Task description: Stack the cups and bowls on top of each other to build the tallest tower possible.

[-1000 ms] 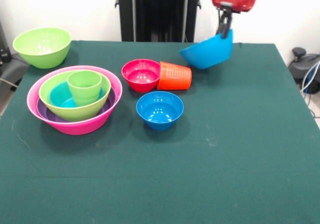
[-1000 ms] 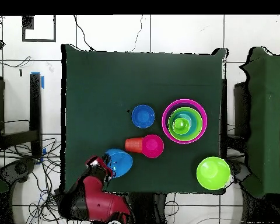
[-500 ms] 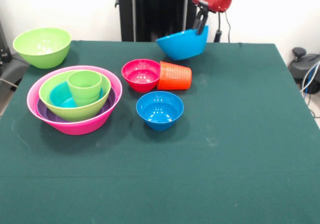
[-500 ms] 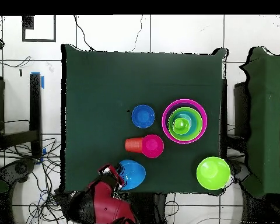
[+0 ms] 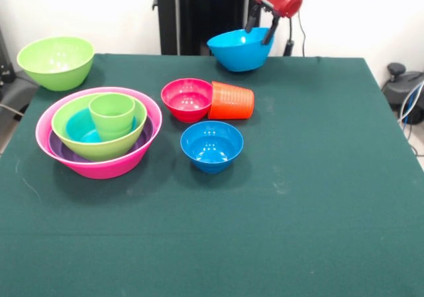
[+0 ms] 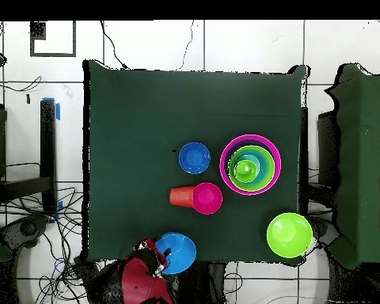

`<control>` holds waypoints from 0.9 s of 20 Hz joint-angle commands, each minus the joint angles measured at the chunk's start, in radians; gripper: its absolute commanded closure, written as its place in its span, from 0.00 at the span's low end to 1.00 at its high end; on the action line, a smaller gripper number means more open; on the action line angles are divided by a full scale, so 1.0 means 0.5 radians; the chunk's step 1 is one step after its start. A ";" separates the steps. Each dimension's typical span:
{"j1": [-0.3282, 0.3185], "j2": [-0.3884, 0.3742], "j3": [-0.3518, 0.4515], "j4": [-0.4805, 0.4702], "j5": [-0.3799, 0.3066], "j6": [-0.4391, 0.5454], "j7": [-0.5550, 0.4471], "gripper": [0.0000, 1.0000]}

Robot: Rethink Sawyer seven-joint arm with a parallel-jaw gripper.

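Green felt table (image 5: 318, 197); jaws grip glossy round large blue bowl (image 5: 240, 50).

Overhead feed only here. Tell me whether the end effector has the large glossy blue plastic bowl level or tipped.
Observer: Tipped slightly, opening up. The end effector pinches the large glossy blue plastic bowl at its far rim, with one finger inside.
Operator: Give me the pose of the ribbed orange plastic tumbler.
Observer: It lies on its side, against the small red plastic bowl.
Operator: Now the short lime-green plastic tumbler.
Observer: It stands upright, mouth up, in the nest inside the huge pink plastic bowl.
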 commanded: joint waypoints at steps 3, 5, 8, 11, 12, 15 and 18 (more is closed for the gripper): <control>-0.035 0.033 0.103 -0.167 0.034 0.236 0.127 0.00; -0.027 0.022 0.094 -0.174 0.030 0.241 0.116 0.00; 0.018 -0.009 0.048 -0.186 0.035 0.281 0.093 0.00; 0.050 -0.074 0.009 -0.196 0.017 0.343 0.062 0.00; 0.073 -0.134 -0.019 -0.198 0.002 0.418 0.038 0.00; 0.199 -0.281 -0.185 -0.243 -0.046 0.653 -0.038 0.00; 0.134 -0.419 -0.138 -0.234 -0.146 0.731 -0.082 0.00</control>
